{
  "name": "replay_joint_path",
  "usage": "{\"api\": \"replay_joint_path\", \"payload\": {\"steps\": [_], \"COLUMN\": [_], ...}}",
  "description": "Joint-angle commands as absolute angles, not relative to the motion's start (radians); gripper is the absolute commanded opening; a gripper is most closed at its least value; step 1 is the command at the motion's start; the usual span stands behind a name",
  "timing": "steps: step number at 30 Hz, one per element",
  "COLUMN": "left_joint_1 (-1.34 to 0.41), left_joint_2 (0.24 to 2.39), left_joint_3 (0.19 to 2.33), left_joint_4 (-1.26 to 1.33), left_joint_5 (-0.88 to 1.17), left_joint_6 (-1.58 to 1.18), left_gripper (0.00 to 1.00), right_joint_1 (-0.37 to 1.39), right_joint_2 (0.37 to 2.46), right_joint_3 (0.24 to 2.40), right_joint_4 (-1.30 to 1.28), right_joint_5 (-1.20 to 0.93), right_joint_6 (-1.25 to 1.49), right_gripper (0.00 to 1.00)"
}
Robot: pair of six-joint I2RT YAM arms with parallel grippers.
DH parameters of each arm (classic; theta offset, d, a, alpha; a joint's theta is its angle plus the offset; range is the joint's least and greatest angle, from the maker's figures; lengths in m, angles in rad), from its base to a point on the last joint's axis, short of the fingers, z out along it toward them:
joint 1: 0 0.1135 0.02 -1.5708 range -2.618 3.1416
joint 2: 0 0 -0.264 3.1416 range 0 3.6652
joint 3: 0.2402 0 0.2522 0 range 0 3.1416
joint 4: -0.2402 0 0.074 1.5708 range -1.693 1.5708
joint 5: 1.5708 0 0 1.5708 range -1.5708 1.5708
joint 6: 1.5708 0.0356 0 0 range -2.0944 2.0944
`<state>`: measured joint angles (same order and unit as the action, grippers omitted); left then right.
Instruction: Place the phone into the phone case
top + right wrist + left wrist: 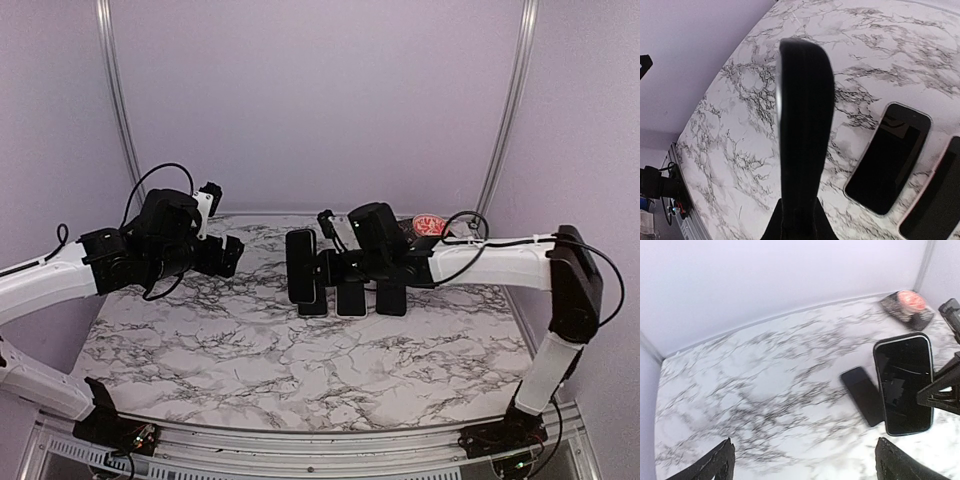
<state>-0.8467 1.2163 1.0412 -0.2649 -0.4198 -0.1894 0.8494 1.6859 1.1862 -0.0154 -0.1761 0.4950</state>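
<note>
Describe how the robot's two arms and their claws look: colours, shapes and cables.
Both the left arm and the right arm have smooth white tubular links joined by chunky black joint housings. Each ends in a black, blocky two-finger claw: left claw, right claw. Thin black cables loop loosely over the wrists, and each arm is bolted to a black base.

No legible text, label or number on anything visible.
</note>
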Motion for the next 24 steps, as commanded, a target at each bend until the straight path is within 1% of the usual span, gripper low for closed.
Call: {"api": "replay_joint_path", "payload": {"steps": [1, 3, 6, 9, 12, 14, 16, 18, 21, 24], "left_joint_1": [-0.717, -0.683, -0.661, -0.643, -0.627, -0.621, -0.617, -0.613, -0.608, -0.603], "left_joint_2": [1.219, 1.194, 1.155, 1.14, 1.146, 1.155, 1.167, 1.172, 1.164, 1.153], "left_joint_3": [1.014, 0.982, 0.941, 0.915, 0.902, 0.896, 0.894, 0.892, 0.886, 0.875], "left_joint_4": [-0.411, -0.406, -0.401, -0.398, -0.395, -0.389, -0.387, -0.387, -0.382, -0.371], "left_joint_5": [-0.445, -0.424, -0.414, -0.418, -0.417, -0.41, -0.403, -0.392, -0.385, -0.381], "left_joint_6": [-0.225, -0.24, -0.24, -0.23, -0.221, -0.217, -0.216, -0.216, -0.212, -0.21], "left_gripper": [0.99, 0.99, 0.99, 0.99, 0.99, 0.99, 0.99, 0.99, 0.99, 0.99], "right_joint_1": [0.874, 0.874, 0.874, 0.849, 0.816, 0.808, 0.802, 0.791, 0.765, 0.758], "right_joint_2": [1.923, 2.047, 2.185, 2.288, 2.376, 2.417, 2.448, 2.459, 2.455, 2.448], "right_joint_3": [1.485, 1.593, 1.717, 1.781, 1.805, 1.851, 1.91, 1.932, 1.944, 2.027], "right_joint_4": [-0.048, 0.027, 0.076, 0.098, 0.189, 0.133, 0.039, -0.039, -0.123, -0.239], "right_joint_5": [-0.356, -0.459, -0.557, -0.567, -0.668, -0.69, -0.695, -0.669, -0.6, -0.532], "right_joint_6": [0.502, 0.561, 0.658, 0.75, 0.862, 0.849, 0.801, 0.759, 0.71, 0.63], "right_gripper": [0.0, 0.0, 0.0, 0.0, 0.0, 0.0, 0.1, 0.26, 0.42, 0.45]}}
